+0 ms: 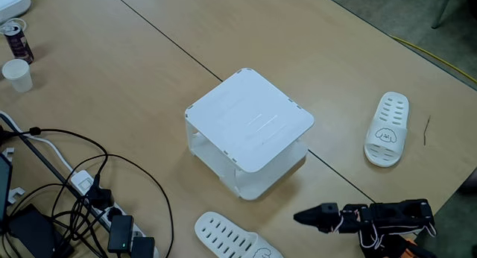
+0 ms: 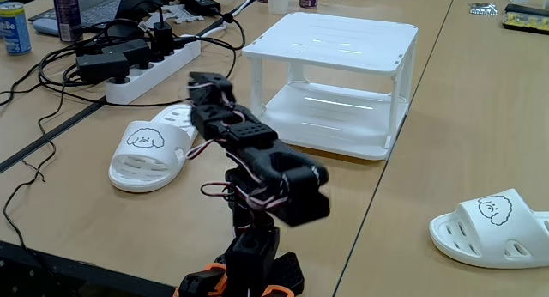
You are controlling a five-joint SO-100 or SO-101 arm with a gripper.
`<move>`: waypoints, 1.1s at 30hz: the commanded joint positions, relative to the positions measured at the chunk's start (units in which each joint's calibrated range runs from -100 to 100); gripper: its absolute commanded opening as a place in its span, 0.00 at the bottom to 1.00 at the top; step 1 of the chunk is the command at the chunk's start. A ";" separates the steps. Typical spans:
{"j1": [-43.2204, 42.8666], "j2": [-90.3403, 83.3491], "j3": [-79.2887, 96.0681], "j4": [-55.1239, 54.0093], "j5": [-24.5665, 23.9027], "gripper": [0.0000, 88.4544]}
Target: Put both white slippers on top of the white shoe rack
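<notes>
While the black arm stands at the near table edge, its gripper (image 2: 204,81) hangs above the table, holding nothing; the fingers are together. One white slipper (image 2: 147,155) lies just left of the arm in this fixed view, the other white slipper (image 2: 497,227) well apart at right. Behind them stands the white shoe rack (image 2: 330,41), its top bare. Farther away lies a power strip (image 2: 150,69) with black cables.
</notes>
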 commanded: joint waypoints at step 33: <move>-14.19 51.93 -27.90 7.11 0.42 0.01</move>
